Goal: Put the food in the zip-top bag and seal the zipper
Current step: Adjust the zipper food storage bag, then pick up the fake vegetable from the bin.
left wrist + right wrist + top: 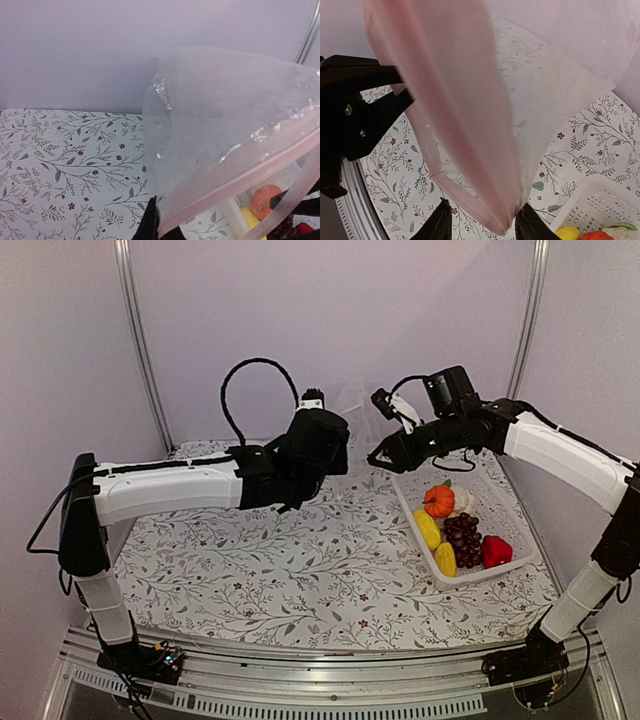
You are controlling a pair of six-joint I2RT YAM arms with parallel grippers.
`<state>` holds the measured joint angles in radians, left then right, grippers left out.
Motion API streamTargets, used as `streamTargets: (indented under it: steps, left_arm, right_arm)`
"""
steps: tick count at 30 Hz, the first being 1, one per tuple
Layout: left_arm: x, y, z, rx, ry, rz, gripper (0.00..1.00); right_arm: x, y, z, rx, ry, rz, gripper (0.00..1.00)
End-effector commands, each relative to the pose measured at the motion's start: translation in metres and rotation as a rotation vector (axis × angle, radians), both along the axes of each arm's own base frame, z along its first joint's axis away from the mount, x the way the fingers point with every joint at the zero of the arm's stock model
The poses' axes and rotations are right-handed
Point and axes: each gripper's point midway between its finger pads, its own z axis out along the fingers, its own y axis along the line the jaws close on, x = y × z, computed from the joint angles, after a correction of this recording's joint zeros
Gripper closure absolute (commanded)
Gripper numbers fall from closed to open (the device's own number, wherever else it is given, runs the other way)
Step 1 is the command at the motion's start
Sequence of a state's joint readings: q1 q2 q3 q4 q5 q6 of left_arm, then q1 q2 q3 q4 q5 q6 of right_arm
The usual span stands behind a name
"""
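Observation:
The clear zip-top bag (352, 410) hangs in the air between the two arms. My left gripper (157, 215) is shut on the bag's edge, just below the pink zipper (240, 175). My right gripper (484, 220) stands open, and a corner of the bag's pink-edged mouth (510, 220) dangles between its fingers without being pinched. The food lies in the white basket (510, 510): an orange piece (438, 501), cauliflower (463, 502), two yellow pieces (427, 528), dark grapes (462, 537) and a red piece (495, 551).
The basket sits at the right of the floral tablecloth (300, 550), under the right arm (560, 450). Metal frame posts (140, 340) and pale walls stand behind. In the right wrist view the left gripper's black body (355, 115) is close on the left.

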<state>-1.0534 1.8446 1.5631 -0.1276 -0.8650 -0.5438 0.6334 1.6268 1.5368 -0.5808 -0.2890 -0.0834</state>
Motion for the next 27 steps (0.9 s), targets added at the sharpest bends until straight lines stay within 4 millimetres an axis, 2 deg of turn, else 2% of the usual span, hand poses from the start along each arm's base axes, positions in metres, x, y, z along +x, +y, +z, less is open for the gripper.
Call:
streamTargets:
  steps: [1, 2, 8, 11, 14, 18, 21, 25, 27]
  left_arm:
    - [0.012, 0.003, -0.005, 0.084, 0.044, -0.046, 1.0]
    - [0.012, 0.002, -0.006, 0.103, 0.054, -0.055, 1.0]
    - [0.014, -0.003, -0.014, 0.199, 0.083, -0.1, 1.0]
    - [0.014, -0.006, -0.012, 0.225, 0.089, -0.117, 1.0]
    - [0.013, -0.005, -0.01, 0.239, 0.094, -0.125, 1.0]
    - [0.011, -0.005, -0.006, 0.255, 0.092, -0.142, 1.0]
    - [0.009, -0.006, -0.004, 0.262, 0.097, -0.158, 1.0]
    - [0.007, -0.008, -0.008, 0.269, 0.113, -0.179, 1.0]
    - [0.007, -0.008, -0.01, 0.271, 0.121, -0.183, 1.0]
  right_arm:
    - [-0.033, -0.023, 0.02, 0.054, 0.022, 0.135, 0.51]
    - [-0.033, -0.031, 0.022, 0.057, 0.015, 0.139, 0.47]
    - [-0.012, -0.096, 0.014, 0.099, 0.036, 0.086, 0.4]
    - [0.001, -0.12, -0.007, 0.042, 0.045, 0.007, 0.39]
    - [0.013, -0.141, -0.041, -0.073, 0.061, -0.084, 0.38]
    - [0.018, -0.158, -0.079, -0.177, 0.097, -0.145, 0.28]
    - [0.025, -0.166, -0.105, -0.23, 0.138, -0.168, 0.24]
    - [0.04, -0.174, -0.128, -0.272, 0.185, -0.21, 0.2]
    - [0.048, -0.176, -0.131, -0.276, 0.197, -0.235, 0.2]
